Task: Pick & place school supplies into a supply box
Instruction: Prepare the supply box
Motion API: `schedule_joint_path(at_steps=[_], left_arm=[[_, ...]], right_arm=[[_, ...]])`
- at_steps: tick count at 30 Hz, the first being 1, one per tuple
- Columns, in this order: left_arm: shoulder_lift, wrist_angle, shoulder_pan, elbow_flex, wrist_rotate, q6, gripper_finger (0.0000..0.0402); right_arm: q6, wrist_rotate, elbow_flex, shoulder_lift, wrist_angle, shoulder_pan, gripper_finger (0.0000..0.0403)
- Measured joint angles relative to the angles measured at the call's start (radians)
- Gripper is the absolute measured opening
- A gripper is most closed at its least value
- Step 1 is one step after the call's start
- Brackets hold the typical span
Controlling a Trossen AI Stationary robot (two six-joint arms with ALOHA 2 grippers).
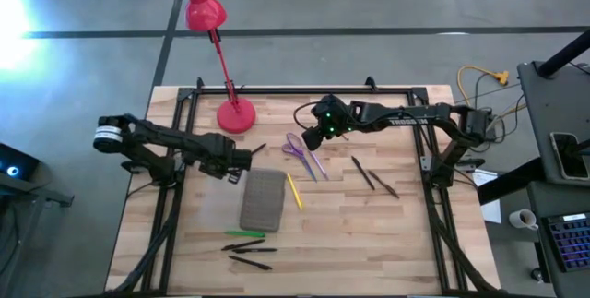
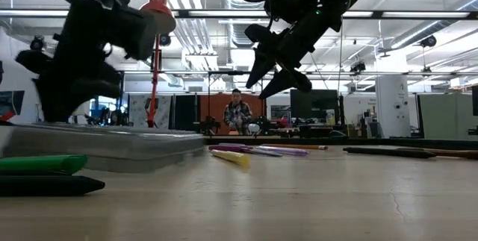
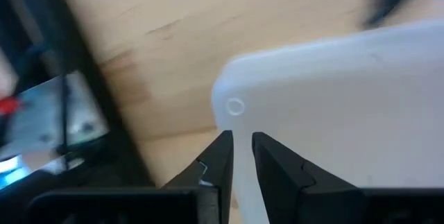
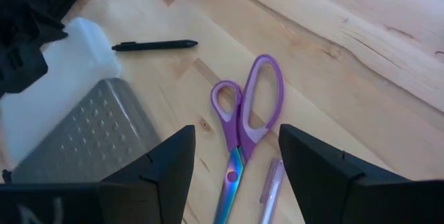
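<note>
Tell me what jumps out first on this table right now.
The red desk lamp at the table's far edge, left of centre. Next, the right gripper, open, above the purple scissors mid-table. The left gripper is moving just above the supply box's clear lid near its far corner.

From above we look straight down on the table (image 1: 369, 233); low, level across it; both wrist views closely share the supply box (image 4: 83, 130).
</note>
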Motion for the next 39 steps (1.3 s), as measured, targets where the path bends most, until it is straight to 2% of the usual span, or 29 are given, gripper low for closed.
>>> schedule_joint_path(at_steps=[9, 15, 18, 22, 24, 30, 36, 39], left_arm=[[0.001, 0.233, -0.006, 0.048, -0.005, 0.041, 0.0049], [0.005, 0.504, -0.006, 0.064, -0.019, 0.179, 0.0049], [-0.001, 0.570, -0.006, 0.064, -0.032, 0.241, 0.0049], [-0.030, 0.530, -0.011, 0.084, -0.106, 0.248, 0.0049], [-0.052, 0.474, -0.019, 0.104, -0.106, 0.245, 0.0049], [-0.104, 0.326, -0.135, 0.138, -0.043, 0.175, 0.0049], [-0.102, 0.330, -0.235, 0.117, 0.103, 0.169, 0.0049], [-0.102, 0.349, -0.307, 0.126, 0.113, 0.123, 0.0049]], right_arm=[[-0.003, 0.000, 0.000, 0.000, 0.000, 0.000, 0.0201], [-0.014, -0.005, 0.000, 0.000, 0.000, 0.000, 0.0201], [-0.029, -0.016, 0.000, 0.000, -0.004, 0.000, 0.0201], [-0.048, -0.057, 0.000, 0.000, -0.018, 0.000, 0.0201], [-0.051, -0.087, 0.000, 0.000, -0.028, 0.000, 0.0201], [-0.060, -0.132, 0.000, 0.000, -0.057, 0.000, 0.0201], [-0.044, -0.144, -0.002, 0.001, -0.058, 0.001, 0.0201], [-0.029, -0.169, -0.002, 0.002, -0.059, 0.009, 0.0201]])
